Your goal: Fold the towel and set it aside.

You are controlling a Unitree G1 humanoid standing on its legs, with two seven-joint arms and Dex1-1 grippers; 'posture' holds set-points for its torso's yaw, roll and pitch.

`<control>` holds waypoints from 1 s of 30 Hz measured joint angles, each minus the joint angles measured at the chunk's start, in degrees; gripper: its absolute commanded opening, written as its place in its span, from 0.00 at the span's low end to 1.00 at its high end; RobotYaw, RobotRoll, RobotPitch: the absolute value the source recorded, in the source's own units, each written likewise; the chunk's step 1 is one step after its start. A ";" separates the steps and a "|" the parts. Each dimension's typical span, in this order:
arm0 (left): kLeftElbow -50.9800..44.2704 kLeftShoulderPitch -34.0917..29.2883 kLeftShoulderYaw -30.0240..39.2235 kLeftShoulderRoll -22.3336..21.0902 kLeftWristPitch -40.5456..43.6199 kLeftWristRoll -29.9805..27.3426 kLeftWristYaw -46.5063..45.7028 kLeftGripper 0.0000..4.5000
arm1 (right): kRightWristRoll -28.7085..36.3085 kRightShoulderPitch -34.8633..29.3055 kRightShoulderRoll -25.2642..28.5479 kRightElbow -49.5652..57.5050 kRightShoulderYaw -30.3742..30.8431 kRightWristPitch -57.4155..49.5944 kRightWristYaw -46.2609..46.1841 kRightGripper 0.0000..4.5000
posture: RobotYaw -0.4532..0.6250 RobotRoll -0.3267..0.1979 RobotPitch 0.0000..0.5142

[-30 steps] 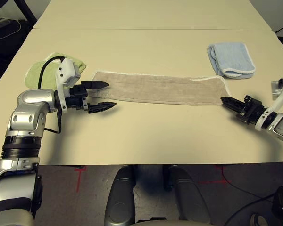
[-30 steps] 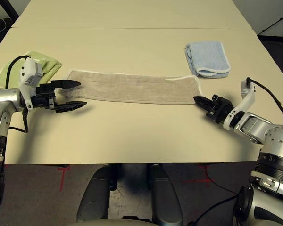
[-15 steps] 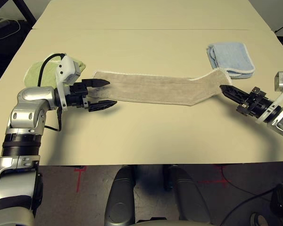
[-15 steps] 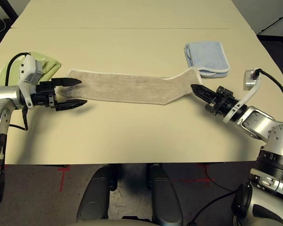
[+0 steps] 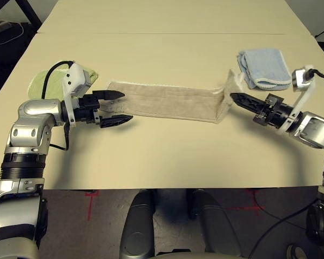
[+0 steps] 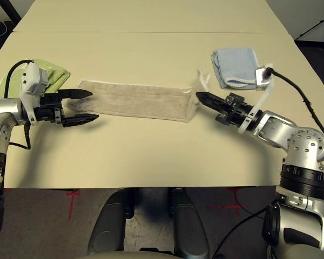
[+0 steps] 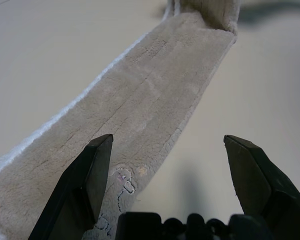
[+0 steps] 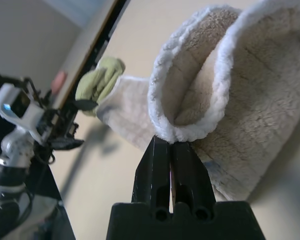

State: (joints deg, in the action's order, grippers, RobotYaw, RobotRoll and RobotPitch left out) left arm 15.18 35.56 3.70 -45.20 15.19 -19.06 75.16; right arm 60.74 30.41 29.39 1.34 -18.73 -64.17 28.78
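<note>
At the far left of the table (image 5: 151, 162) lies the green towel (image 6: 58, 76), partly behind the left forearm, out of the folding space, where it looks like a piece set aside.

Next comes the left gripper (image 5: 119, 109), its two fingers spread wide with nothing between them. It hangs at the left end of the beige towel (image 5: 162, 101), just over the embroidered corner (image 7: 125, 185) — probably waiting there so as to be close when that end needs steadying or folding.

The beige towel itself lies across the middle of the table as a long narrow strip, already doubled lengthwise, I judge, since layers of white edging (image 8: 222, 75) show at its raised end. Most of it rests flat, which should help anchor it while the other end is lifted.

At that right end, the right gripper (image 8: 171, 142) has its fingers closed together, pinching the white-edged hem. The end stands up off the table and curls back, apparently to be carried leftward over the strip and shorten it. The grip is at the very tip — a small bite, so the layers could slip or open apart on the way.

Beyond the right gripper, farther back on the table, sits the blue towel (image 5: 266, 69), folded into a compact pad, perhaps a finished one.
</note>
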 measured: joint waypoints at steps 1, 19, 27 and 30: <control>0.00 0.03 -0.01 0.00 0.00 0.00 0.00 1.00 | -0.59 0.08 -0.02 0.39 0.74 0.25 0.10 0.01 | 0.53 0.62 0.46; 0.29 0.09 -0.22 -0.02 -0.01 0.01 0.00 1.00 | -6.38 4.71 -5.19 0.78 8.12 3.68 0.53 0.01 | 0.54 0.62 0.46; 1.15 0.10 -0.25 -0.02 -1.37 -0.13 1.33 1.00 | -8.33 5.36 -5.98 1.58 10.48 4.16 0.98 0.01 | 0.54 0.62 0.46; 1.13 0.09 -0.10 -0.02 -1.78 -1.13 2.03 1.00 | -9.33 5.99 -6.35 1.71 11.54 4.16 0.93 0.01 | 0.54 0.62 0.46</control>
State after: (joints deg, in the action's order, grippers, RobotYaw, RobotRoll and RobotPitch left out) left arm 16.31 35.66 3.60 -45.22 13.41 -20.19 77.19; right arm 51.40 36.40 23.04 3.05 -7.19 -60.01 29.72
